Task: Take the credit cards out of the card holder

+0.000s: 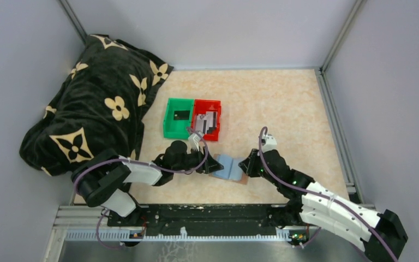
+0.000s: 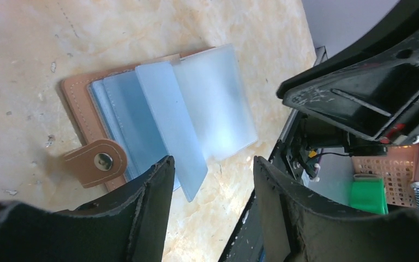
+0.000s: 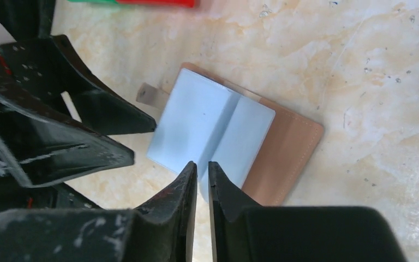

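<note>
The card holder [image 1: 230, 168] lies open on the table between my two grippers, tan cover down, its pale blue sleeves fanned upward [image 2: 142, 109]. My left gripper [image 1: 216, 164] is at its left edge, open, with nothing between the fingers [image 2: 213, 161]. My right gripper [image 1: 244, 165] is at its right edge. Its tips [image 3: 202, 164] stand a narrow gap apart just over the edge of a blue sleeve [image 3: 234, 136], gripping nothing that I can see. Grey-silver credit cards [image 1: 206, 121] lie in the red bin, and a dark one [image 1: 181, 115] in the green bin.
The green bin [image 1: 167, 117] and the red bin [image 1: 219, 117] stand side by side behind the card holder. A black flowered blanket [image 1: 93, 109] is heaped at the back left. Grey walls close in the table on three sides.
</note>
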{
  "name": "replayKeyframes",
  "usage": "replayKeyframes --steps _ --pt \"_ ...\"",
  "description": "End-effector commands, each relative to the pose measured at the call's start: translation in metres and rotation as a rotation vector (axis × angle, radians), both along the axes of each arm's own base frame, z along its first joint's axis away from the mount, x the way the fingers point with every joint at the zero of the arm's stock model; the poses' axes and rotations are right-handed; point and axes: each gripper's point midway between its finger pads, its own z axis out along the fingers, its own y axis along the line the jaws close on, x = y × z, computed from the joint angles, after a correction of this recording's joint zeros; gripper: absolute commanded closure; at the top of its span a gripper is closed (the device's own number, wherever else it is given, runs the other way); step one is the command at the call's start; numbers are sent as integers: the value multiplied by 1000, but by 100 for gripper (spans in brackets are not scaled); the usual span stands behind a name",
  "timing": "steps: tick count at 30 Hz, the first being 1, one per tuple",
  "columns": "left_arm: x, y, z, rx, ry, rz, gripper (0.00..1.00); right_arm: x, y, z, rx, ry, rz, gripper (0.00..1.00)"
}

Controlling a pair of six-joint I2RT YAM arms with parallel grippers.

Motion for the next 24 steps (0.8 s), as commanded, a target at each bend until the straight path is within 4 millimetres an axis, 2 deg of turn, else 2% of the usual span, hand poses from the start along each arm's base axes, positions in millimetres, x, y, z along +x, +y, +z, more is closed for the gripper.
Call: replayKeyframes --steps 1,4,11,19,24 --pt "7 1 1 44 -40 19 40 7 8 25 15 -46 13 93" --pt "8 4 -5 78 -51 22 40 9 19 21 29 -47 45 98" --pt "16 2 -11 118 -60 26 39 12 38 -18 12 48 75 100" --pt "21 6 -22 153 -50 25 39 9 37 -51 -43 116 72 100" --pt "18 15 -37 208 -41 24 39 6 35 -57 -38 132 63 100"
